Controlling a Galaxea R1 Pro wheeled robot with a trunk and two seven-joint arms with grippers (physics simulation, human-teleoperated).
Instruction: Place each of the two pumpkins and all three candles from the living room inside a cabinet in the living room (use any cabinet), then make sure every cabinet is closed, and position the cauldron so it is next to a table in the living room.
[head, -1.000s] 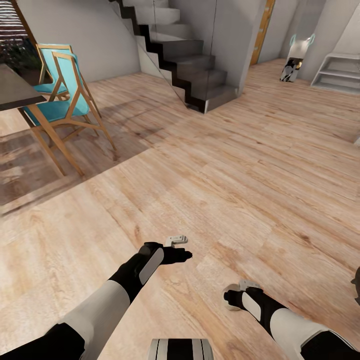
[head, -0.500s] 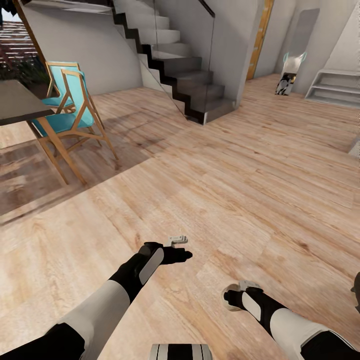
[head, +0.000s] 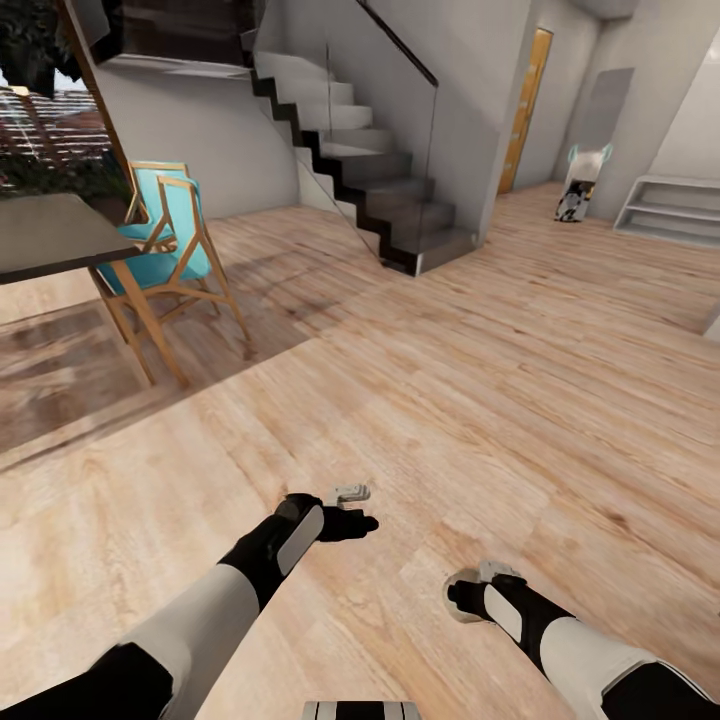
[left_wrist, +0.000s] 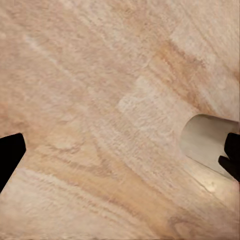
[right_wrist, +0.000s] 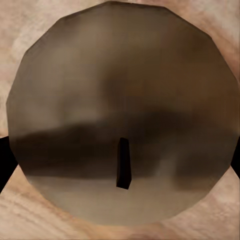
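Note:
My right gripper (head: 462, 592) hangs low over the light wood plank floor (head: 480, 380), shut on a candle (right_wrist: 122, 107). The right wrist view looks straight down on the candle's round grey-tan top with its short dark wick, a dark fingertip at each side. My left gripper (head: 352, 497) is held out over bare floor, open, with nothing between its fingers (left_wrist: 10, 159). A pale cylinder end (left_wrist: 204, 144) shows at the edge of the left wrist view. The pumpkins, cabinet and cauldron are out of view.
A dark table (head: 50, 235) with turquoise chairs (head: 165, 240) stands at the left. A grey staircase (head: 380, 190) with a glass rail rises straight ahead. Beyond it are an orange door (head: 525, 95), a small white figure (head: 582, 185) and a low white shelf (head: 670, 205).
The whole head view has shifted, showing more of the stairs and far wall: the camera has moved. Both arms keep their pose, and the right gripper still holds the candle.

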